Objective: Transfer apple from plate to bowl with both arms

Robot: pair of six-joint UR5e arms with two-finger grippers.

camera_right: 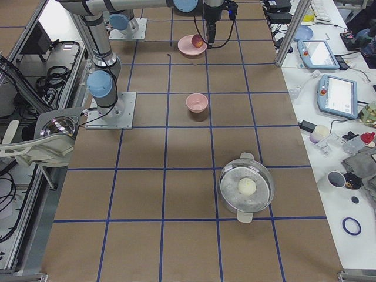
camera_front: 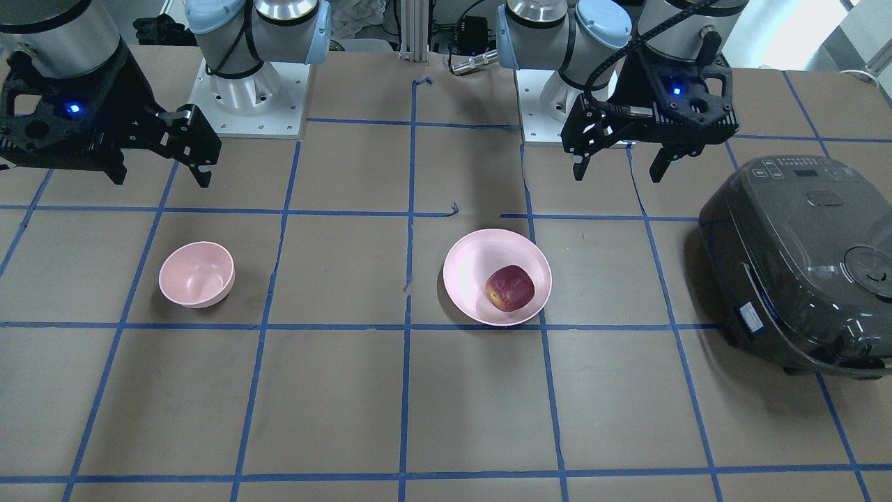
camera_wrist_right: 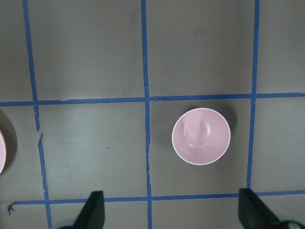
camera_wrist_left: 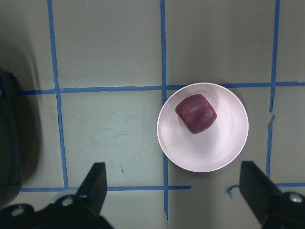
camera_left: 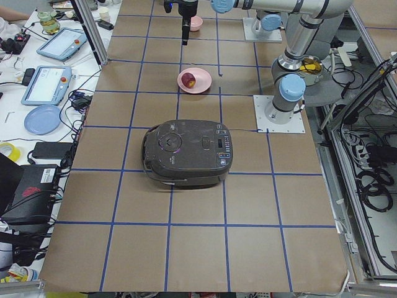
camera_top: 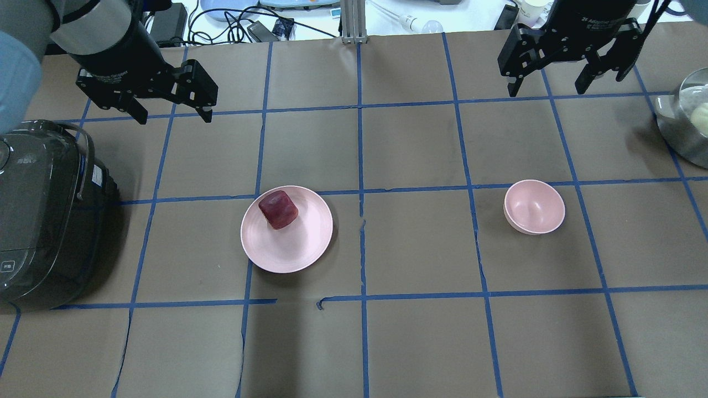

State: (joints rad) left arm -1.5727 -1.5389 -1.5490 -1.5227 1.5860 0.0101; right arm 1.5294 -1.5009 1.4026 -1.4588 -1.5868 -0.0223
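Note:
The dark red apple point(camera_front: 510, 288) lies on the wide pale pink plate point(camera_front: 467, 272), off centre toward the robot's left. It shows the same way in the overhead view, apple point(camera_top: 278, 209) on plate point(camera_top: 287, 249), and in the left wrist view, apple point(camera_wrist_left: 196, 113) on plate point(camera_wrist_left: 209, 152). The small deep pink bowl point(camera_front: 196, 274) stands empty about two grid squares away; it also shows overhead point(camera_top: 534, 207) and in the right wrist view point(camera_wrist_right: 201, 136). My left gripper point(camera_top: 174, 118) hangs open and empty, high above the table beyond the plate. My right gripper point(camera_top: 546, 90) hangs open and empty, high beyond the bowl.
A dark grey rice cooker point(camera_top: 38, 210) stands at the table's left end, close to the plate. A steel pot point(camera_top: 683, 119) with a pale round thing inside stands at the right end. Blue tape lines grid the brown table point(camera_top: 420, 249).

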